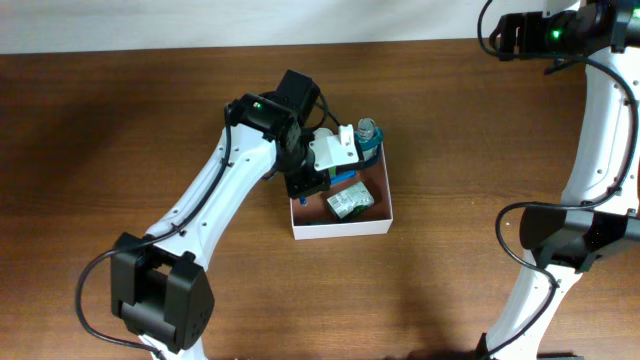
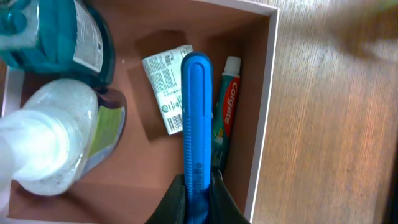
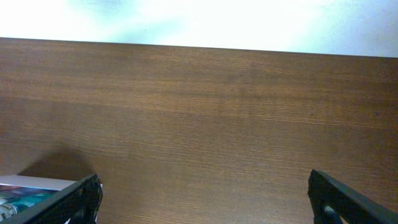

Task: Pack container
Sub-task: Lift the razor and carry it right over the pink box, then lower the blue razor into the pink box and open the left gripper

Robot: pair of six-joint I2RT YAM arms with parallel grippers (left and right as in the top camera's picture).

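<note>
The container, a shallow white-walled box with a reddish-brown floor, sits mid-table. My left gripper hangs over its left part and is shut on a blue toothbrush case that lies roughly level over the box. Beside the toothbrush case, a Colgate toothpaste tube lies along the box wall. A white barcoded sachet lies on the floor. A teal mouthwash bottle and a clear pump bottle stand in the box. My right gripper is open over bare table, far from the box.
In the overhead view, a greenish packet lies in the container's right half. The right arm runs along the table's right side. Bare wooden tabletop surrounds the box. A corner of the box shows at the lower left of the right wrist view.
</note>
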